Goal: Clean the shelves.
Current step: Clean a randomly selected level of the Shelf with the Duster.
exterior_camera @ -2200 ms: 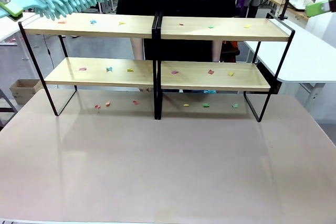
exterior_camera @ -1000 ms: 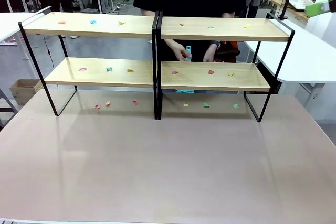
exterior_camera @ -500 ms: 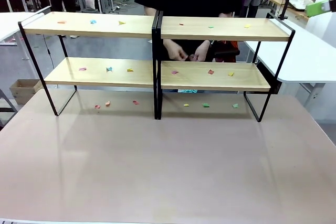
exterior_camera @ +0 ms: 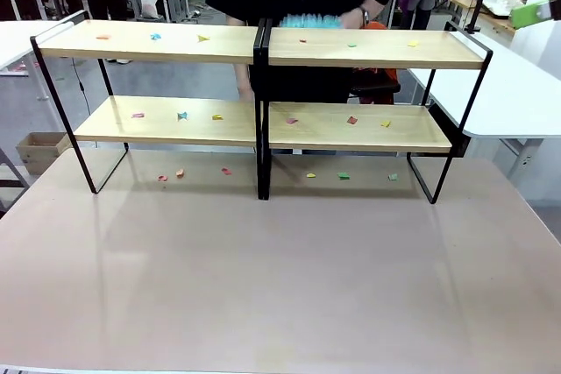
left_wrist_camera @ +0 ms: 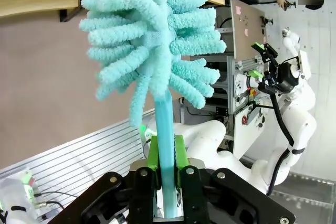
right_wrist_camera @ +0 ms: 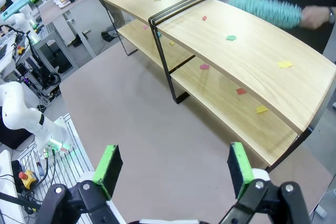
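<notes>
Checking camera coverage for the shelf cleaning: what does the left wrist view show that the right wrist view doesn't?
Left wrist: the left gripper shut on the handle of the teal duster, close up. Right wrist: the open right gripper, a person's hand holding a second duster by the top board, coloured paper scraps. Both: the teal duster, the shelves, the beige tabletop.

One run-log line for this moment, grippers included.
left gripper: shut on duster | right gripper: open | person's hand: second duster at top of shelves | paper scraps: on shelves
</notes>
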{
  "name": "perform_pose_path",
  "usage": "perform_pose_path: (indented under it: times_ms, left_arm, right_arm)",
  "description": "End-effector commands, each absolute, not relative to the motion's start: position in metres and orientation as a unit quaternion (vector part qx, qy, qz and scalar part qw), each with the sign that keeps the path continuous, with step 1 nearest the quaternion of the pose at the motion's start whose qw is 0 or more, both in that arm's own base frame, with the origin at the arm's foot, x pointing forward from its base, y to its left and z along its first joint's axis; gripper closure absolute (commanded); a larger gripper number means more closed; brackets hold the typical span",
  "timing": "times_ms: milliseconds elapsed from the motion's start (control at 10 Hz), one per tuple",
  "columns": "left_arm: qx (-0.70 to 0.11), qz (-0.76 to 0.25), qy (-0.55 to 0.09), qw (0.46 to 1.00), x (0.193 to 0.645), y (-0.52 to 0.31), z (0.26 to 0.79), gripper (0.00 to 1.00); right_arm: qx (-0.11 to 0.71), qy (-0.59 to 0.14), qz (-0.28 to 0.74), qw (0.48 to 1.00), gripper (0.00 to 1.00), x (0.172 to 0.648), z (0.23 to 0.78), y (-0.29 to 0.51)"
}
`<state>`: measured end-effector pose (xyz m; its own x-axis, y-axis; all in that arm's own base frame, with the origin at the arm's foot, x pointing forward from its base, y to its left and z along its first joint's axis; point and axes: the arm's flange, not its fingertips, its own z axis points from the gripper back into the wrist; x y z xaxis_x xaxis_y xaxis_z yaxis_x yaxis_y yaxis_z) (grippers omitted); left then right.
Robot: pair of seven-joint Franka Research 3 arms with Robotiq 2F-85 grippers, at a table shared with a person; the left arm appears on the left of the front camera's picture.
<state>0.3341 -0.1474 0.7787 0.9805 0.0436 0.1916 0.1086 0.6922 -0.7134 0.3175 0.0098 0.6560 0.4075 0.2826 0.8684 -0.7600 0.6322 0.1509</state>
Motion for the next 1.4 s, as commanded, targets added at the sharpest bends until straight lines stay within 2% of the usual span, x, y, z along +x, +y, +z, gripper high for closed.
perform_pose_path:
  times_ms: [0, 100, 200, 300, 500, 600, 700, 900, 1200, 1300]
  left_arm:
    - [-0.392, -0.018, -0.097, 0.915, 0.334, -0.147, 0.779, 0.87]
    - [-0.343, -0.014, -0.117, 0.932, 0.355, -0.165, 0.766, 0.87]
    - [-0.328, -0.025, -0.119, 0.937, 0.367, -0.175, 0.752, 0.87]
    - [-0.298, -0.001, -0.164, 0.94, 0.37, -0.179, 0.739, 0.87]
    - [-0.301, 0.002, -0.198, 0.933, 0.372, -0.171, 0.733, 0.87]
    - [-0.327, -0.009, -0.17, 0.93, 0.363, -0.13, 0.74, 0.87]
    - [-0.355, -0.007, -0.17, 0.919, 0.343, -0.062, 0.75, 0.87]
    - [-0.343, 0.023, -0.137, 0.929, 0.283, 0.065, 0.747, 0.87]
    - [-0.381, -0.043, -0.114, 0.916, 0.237, 0.148, 0.728, 0.87]
    - [-0.425, -0.089, -0.123, 0.892, 0.236, 0.148, 0.727, 0.87]
  right_arm:
    - [0.277, -0.436, 0.329, 0.791, 0.0, 0.318, 0.657, 0.011]
    - [0.277, -0.436, 0.329, 0.791, 0.0, 0.318, 0.657, 0.011]
    - [0.277, -0.436, 0.329, 0.791, 0.0, 0.318, 0.657, 0.011]
    - [0.277, -0.436, 0.329, 0.791, 0.0, 0.318, 0.657, 0.011]
    - [0.277, -0.436, 0.329, 0.791, 0.0, 0.318, 0.657, 0.011]
    - [0.277, -0.436, 0.329, 0.791, 0.0, 0.318, 0.657, 0.011]
    - [0.277, -0.436, 0.329, 0.791, 0.0, 0.318, 0.657, 0.011]
    - [0.277, -0.436, 0.329, 0.791, 0.0, 0.318, 0.657, 0.011]
    - [0.277, -0.436, 0.329, 0.791, 0.0, 0.318, 0.657, 0.011]
    - [0.277, -0.436, 0.329, 0.791, 0.0, 0.318, 0.657, 0.011]
